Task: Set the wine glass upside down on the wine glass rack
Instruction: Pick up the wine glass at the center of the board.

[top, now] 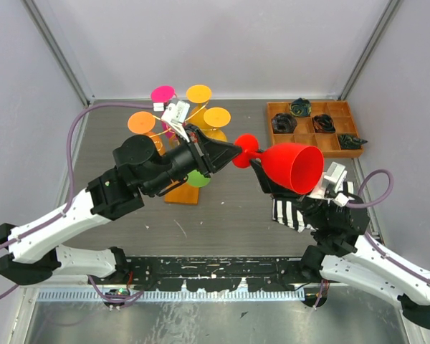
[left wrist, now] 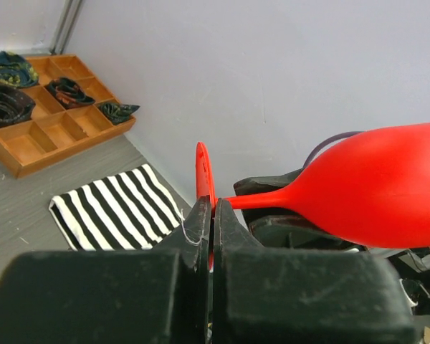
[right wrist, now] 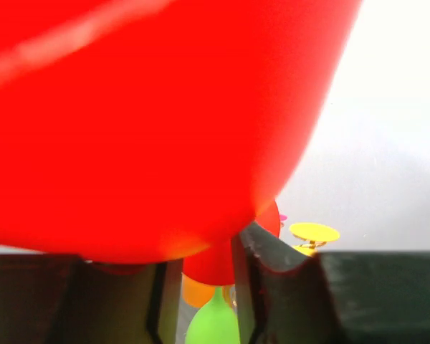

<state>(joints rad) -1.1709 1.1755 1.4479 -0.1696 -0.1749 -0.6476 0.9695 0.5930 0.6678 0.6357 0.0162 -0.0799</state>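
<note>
A red wine glass (top: 294,166) hangs on its side in mid-air between my two arms, bowl to the right and foot to the left. My left gripper (top: 233,152) is shut on the rim of its round foot; in the left wrist view the jaws (left wrist: 213,204) pinch the thin red disc, and the glass (left wrist: 387,193) stretches off to the right. My right gripper (top: 264,179) sits under the narrow end of the bowl. In the right wrist view the glass (right wrist: 129,107) fills the frame above that gripper (right wrist: 208,251), hiding how firmly it holds. The wine glass rack (top: 180,195) stands behind the left arm.
Several coloured glasses hang foot-up on the rack: pink (top: 163,93), yellow (top: 198,93), orange (top: 141,122), green (top: 197,179). A compartmented wooden tray (top: 279,107) with dark items sits at the back right. A black-and-white striped cloth (top: 290,213) lies under the right arm.
</note>
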